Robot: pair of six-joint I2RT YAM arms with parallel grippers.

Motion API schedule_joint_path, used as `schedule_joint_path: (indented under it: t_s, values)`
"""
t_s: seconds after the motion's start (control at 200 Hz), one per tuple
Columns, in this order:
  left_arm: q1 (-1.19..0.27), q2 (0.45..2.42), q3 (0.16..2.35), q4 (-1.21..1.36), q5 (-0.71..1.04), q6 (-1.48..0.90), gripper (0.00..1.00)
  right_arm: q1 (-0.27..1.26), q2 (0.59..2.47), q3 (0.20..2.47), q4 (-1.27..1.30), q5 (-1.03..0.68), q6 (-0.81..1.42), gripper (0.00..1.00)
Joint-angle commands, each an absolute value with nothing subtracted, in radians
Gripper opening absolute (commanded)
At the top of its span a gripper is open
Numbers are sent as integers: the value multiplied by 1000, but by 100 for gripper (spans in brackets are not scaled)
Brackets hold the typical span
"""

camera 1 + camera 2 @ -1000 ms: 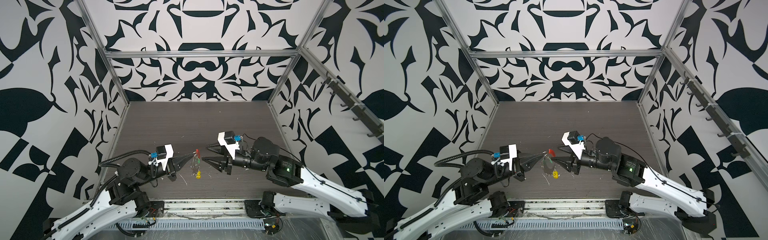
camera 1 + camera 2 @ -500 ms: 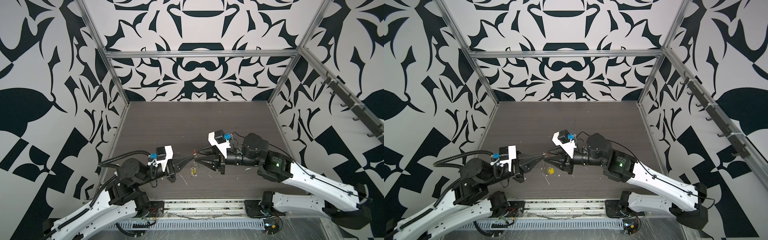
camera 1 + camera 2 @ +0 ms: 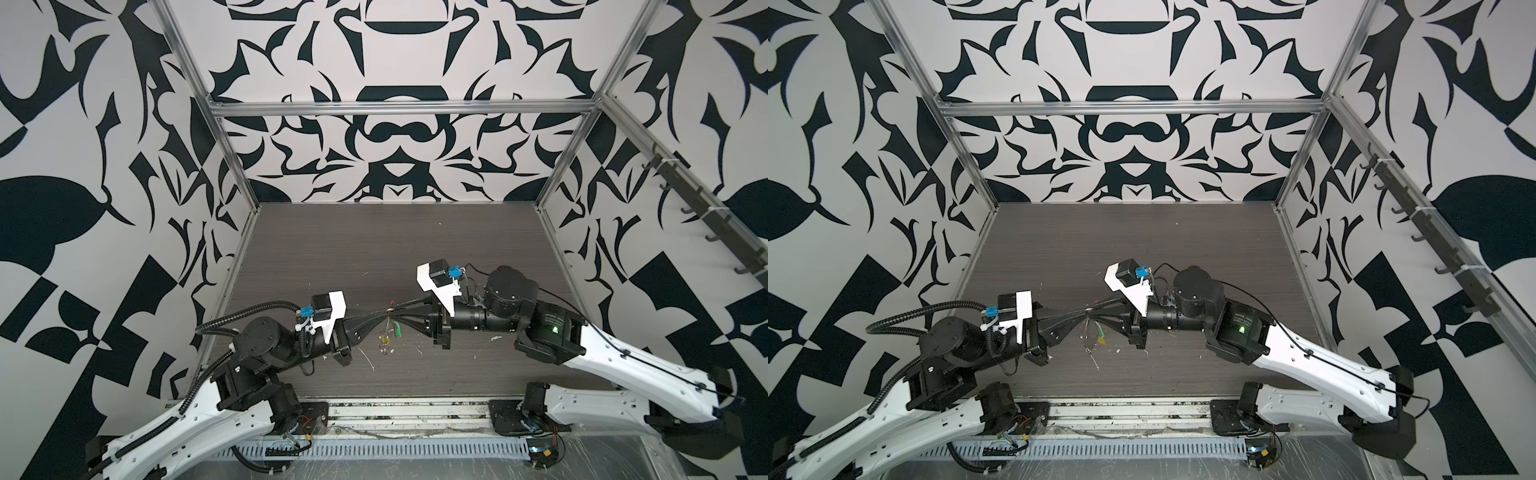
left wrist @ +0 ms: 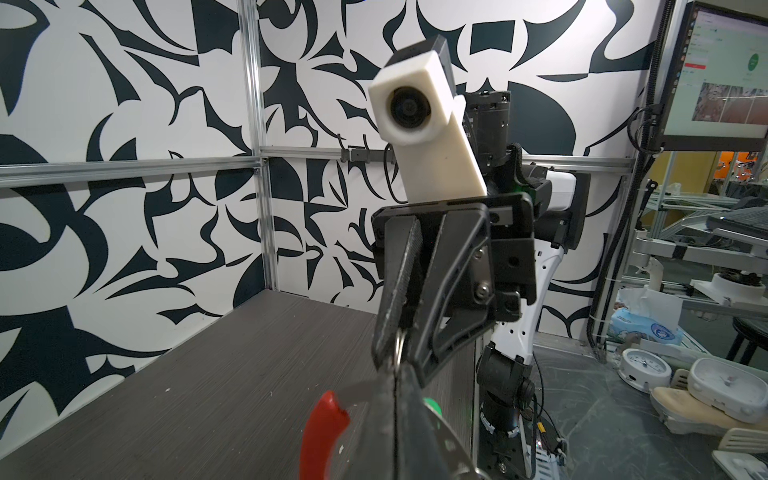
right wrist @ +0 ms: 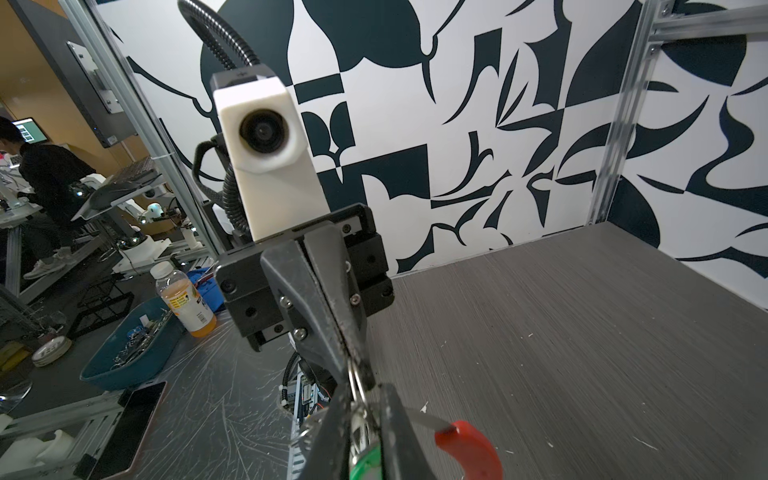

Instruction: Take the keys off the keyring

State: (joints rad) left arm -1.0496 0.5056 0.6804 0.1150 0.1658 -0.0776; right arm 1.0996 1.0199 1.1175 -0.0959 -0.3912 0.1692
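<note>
Left gripper [image 3: 385,322], clamped shut, holds the keyring [image 4: 451,444] above the table [image 3: 374,249], with the keys [image 3: 398,331] dangling below. Right gripper [image 3: 394,316] shows jaws nearly together at the same spot, but its grip cannot be confirmed. It should pinch one key only, then draw it along the ring.

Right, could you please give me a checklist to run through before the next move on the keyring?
1. Is the left gripper shut on the keyring: ok.
2. Does the right gripper grip the keyring firmly: cannot tell; its jaws stand close around it.
3. Are the keys off the keyring: not ok; the red key, green key and yellow key are on it.
4. Is the bunch lifted clear of the table: ok.
5. Is the keyring's opening located: cannot tell.
</note>
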Motion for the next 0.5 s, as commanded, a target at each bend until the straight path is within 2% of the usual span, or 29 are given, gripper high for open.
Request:
schedule_joint_path:
  t_s: [0.0,0.145,0.255,0.39,0.495]
  values:
    - [-1052,515,686,132,140,-83,0,1100,996,1135,-35,-394,173,12]
    - [-1052,523,688,132,125,-89,0,1100,990,1131,-41,-378,173,0]
    - [-1051,523,691,129,104,-93,0,1100,983,1132,-56,-353,169,0]
    - [-1051,514,689,117,55,-100,27,1101,976,1136,-100,-282,158,0]
    - [-1051,506,696,90,2,-101,38,1085,983,1155,-178,-219,134,0]
